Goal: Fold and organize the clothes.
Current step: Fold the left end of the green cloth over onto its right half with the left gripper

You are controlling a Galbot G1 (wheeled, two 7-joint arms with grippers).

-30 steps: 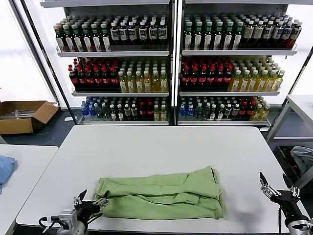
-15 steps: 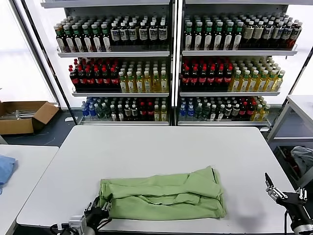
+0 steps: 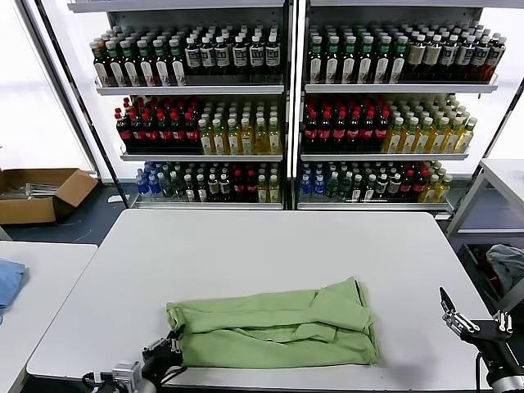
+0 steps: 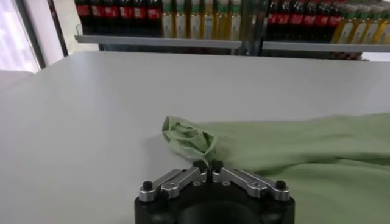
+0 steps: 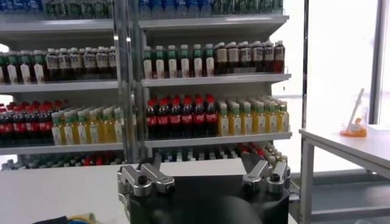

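Left gripper pinching corner of folded green shirt at counter's near edge.

Light green shirt (image 3: 274, 323) lies folded in a long flat band near the front edge of the white counter (image 3: 262, 246), plain side up, no print or buttons showing; its left end is bunched into a small puckered fold. Left gripper (image 4: 208, 166) at the front-left edge, fingers closed together on that bunched corner of the shirt. Right gripper (image 3: 468, 313) off the counter's front-right corner, fingers spread wide, holding nothing, well apart from the shirt. Behind the counter, shelves (image 3: 286, 86) packed with rows of bottles, red, yellow and dark; labels too small to read, no legible brand or writing anywhere. Cardboard box (image 3: 37, 192) on the floor far left; blue cloth (image 3: 8, 282) on a side counter at left edge.
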